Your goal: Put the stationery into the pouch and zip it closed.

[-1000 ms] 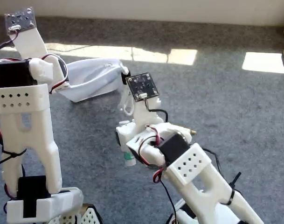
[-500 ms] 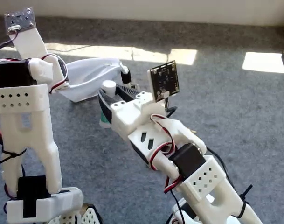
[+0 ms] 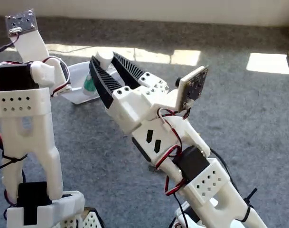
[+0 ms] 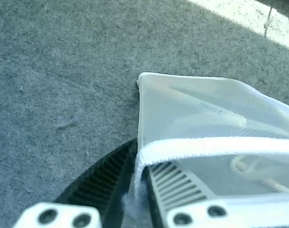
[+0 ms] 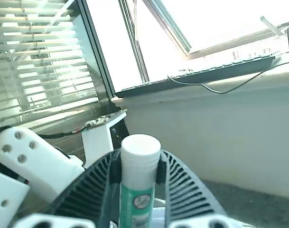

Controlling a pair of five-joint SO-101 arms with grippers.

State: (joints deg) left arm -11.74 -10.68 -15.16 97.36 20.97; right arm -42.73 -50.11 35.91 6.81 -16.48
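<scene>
the right gripper (image 3: 105, 60), clamped on a glue stick (image 3: 90, 85), holds it cap-up, lower end over the pouch (image 4: 201, 109). the left gripper (image 4: 140, 187) pinches the pouch rim; the mouth likely lies just below the stick.

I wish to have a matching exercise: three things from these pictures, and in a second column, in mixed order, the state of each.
Things:
1. glue stick
2. pouch
3. carpet

States:
A. grey, lying under both arms
B. clamped in the right gripper
C. rim pinched by the left gripper

Pairs: 1-B, 2-C, 3-A.
</scene>
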